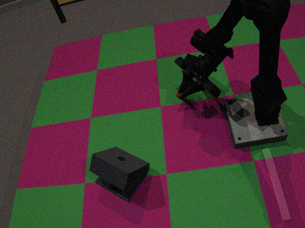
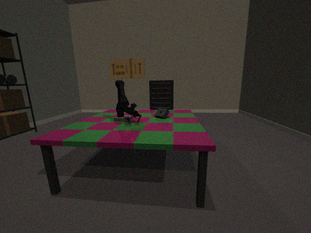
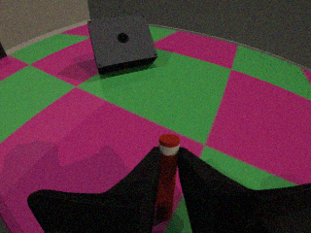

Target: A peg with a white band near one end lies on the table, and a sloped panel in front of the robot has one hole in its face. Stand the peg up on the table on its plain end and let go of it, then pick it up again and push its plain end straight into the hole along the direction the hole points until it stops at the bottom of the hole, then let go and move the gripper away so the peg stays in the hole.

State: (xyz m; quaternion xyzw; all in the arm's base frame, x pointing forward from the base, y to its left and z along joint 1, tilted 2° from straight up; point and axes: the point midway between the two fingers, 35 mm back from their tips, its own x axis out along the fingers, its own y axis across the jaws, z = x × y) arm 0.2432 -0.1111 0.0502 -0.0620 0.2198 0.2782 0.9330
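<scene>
My gripper [image 1: 185, 96] [image 3: 167, 151] is shut on the red peg [image 1: 183, 98] [image 3: 167, 184]. The peg stands nearly upright between the fingers, white band and red cap at the top, plain end down close to the table. I cannot tell whether the plain end touches the table. The dark sloped panel [image 1: 119, 167] [image 2: 162, 113] [image 3: 122, 45] sits well away from the gripper, toward the front left in the top view. Its single hole [image 1: 121, 158] [image 3: 122, 38] faces up and is empty. In the exterior view the gripper [image 2: 138, 119] is low over the table, left of the panel.
The arm's grey base plate [image 1: 242, 135] is bolted to the checkered table [image 1: 130, 86] right of the gripper. A pale strip [image 1: 275, 184] lies on the table in front of the base. A shelf rack [image 2: 15, 87] stands off the table at the left.
</scene>
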